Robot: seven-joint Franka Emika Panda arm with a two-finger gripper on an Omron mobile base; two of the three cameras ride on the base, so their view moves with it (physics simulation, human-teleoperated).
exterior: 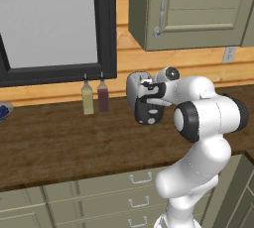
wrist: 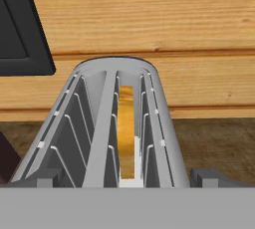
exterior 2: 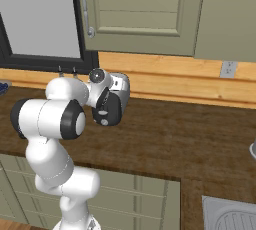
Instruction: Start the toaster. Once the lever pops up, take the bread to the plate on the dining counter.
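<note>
The silver-grey toaster (exterior: 134, 89) (exterior 2: 120, 85) stands on the dark wood counter (exterior: 59, 142) against the plank wall, its black end panel (exterior: 149, 113) facing the room. From the hand view I look along its top (wrist: 99, 123). A golden slice of bread (wrist: 126, 133) sits upright in the right slot. My gripper (wrist: 128, 177) hovers just above the toaster's near end, open, with a dark fingertip (wrist: 44, 176) on either side and nothing between them. I cannot make out the lever. The plate and the dining counter are out of view.
Two bottles (exterior: 87, 98) (exterior: 103, 95) stand left of the toaster under a black-framed window (exterior: 106, 28). An olive wall cabinet (exterior: 193, 9) hangs above. A blue dish (exterior: 3, 112) sits at the far left, a sink (exterior 2: 232, 215) at the right.
</note>
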